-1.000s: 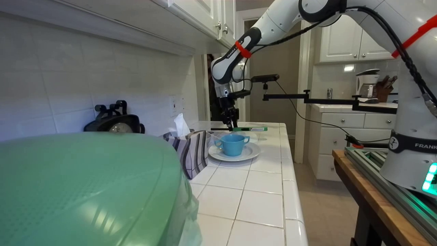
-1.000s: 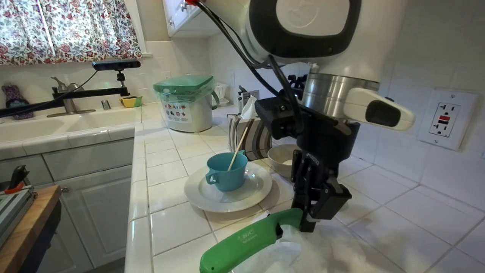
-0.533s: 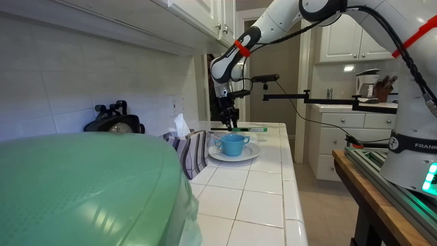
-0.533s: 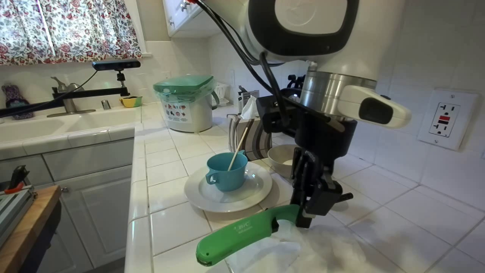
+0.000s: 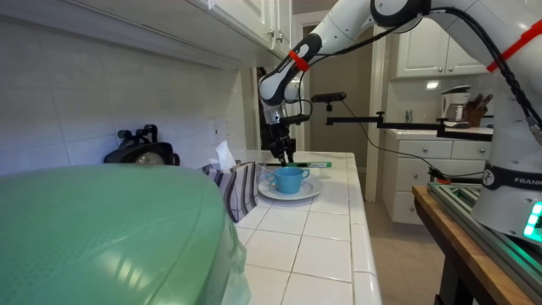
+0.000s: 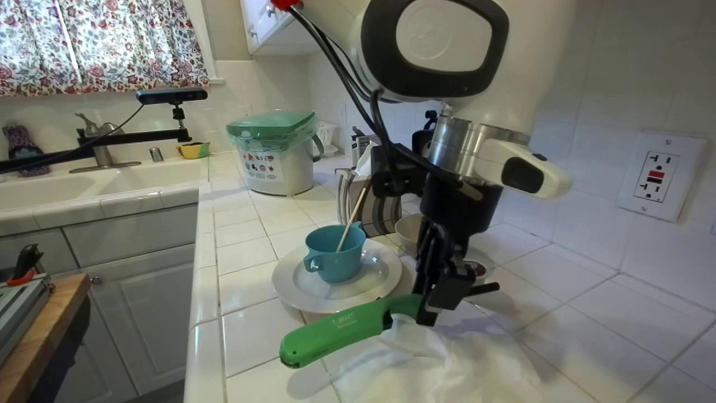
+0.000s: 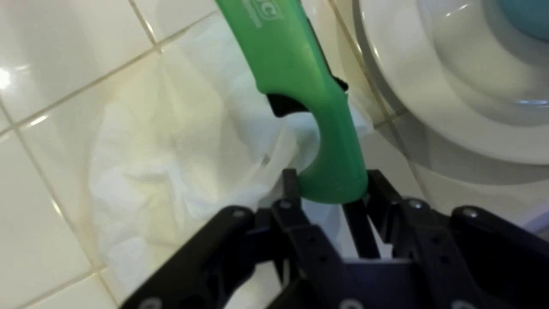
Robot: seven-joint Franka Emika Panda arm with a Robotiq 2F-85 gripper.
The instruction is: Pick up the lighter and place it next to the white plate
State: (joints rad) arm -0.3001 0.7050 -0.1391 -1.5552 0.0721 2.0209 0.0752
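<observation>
1. Green plastic forms the handle [image 6: 327, 336] of the lighter [image 6: 358, 320], which is up off the tiled desk [image 6: 263, 324]: in an exterior view what looks like its shadow [image 6: 309, 383] lies on the tiles, apart from it.
2. The pincer [image 7: 332, 186] is clamped on the lighter's neck [image 7: 341, 141], where the body narrows, with the dark barrel [image 7: 362, 231] poking out beyond. That slim spot presumably suits its grip better than the thick handle.
3. So held, the handle juts out towards the desk's front edge; with that bulk on one side, I expect it could dip or swivel if the grip eases.
4. The white plate [image 6: 296, 291] lies just beside the lighter, with a strip of tile between them in the wrist view. A blue cup [image 6: 330, 266] stands on the plate and a thin stick [image 6: 352, 221] leans in the cup, perhaps to keep it off the desk.
5. A crumpled white sheet [image 6: 453, 366] spreads under the lighter; whether they touch, I cannot tell. It might stop the lighter lying flat.
6. Picking up looks done and placing not yet. The next move, as I judge it, is a gentle lowering onto the tiles near the plate's rim, without nudging it, and then letting go.
</observation>
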